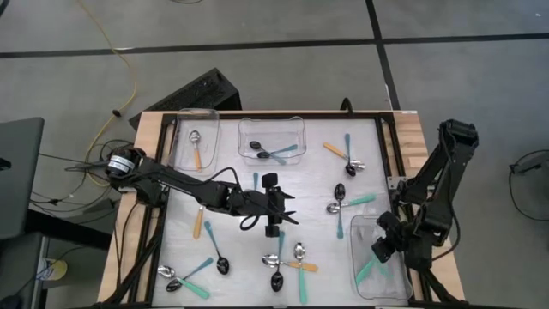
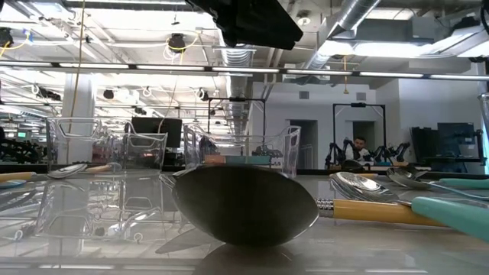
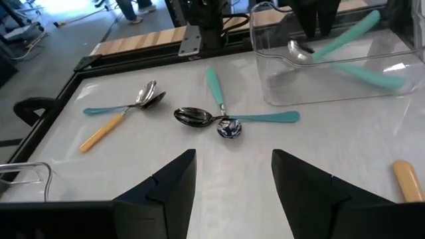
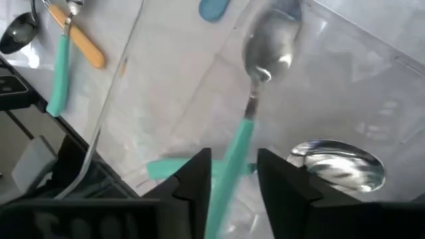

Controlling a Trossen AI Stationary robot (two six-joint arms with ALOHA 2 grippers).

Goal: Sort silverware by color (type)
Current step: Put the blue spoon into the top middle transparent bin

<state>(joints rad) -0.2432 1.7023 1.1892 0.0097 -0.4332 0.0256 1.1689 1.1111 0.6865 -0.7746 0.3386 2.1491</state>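
1. In the high view the table (image 1: 257, 249) fills the middle of the frame, with three bins on it: one bin (image 1: 194, 137) at the upper left, a second bin (image 1: 273, 139) at the upper centre, a third bin (image 1: 379, 257) at the lower right.
2. One spoon (image 1: 196, 148) lies in the upper left bin, and crossed spoons (image 1: 274, 154) lie in the centre one.
3. The left gripper (image 1: 272, 206) is over the middle of the table.
4. The right gripper (image 1: 382, 249) is above the lower right bin (spoons lie inside it).
5. Loose spoons (image 1: 287, 266) lie at the lower centre, more spoons (image 1: 184, 277) at the lower left, others (image 1: 345, 158) at the upper right.
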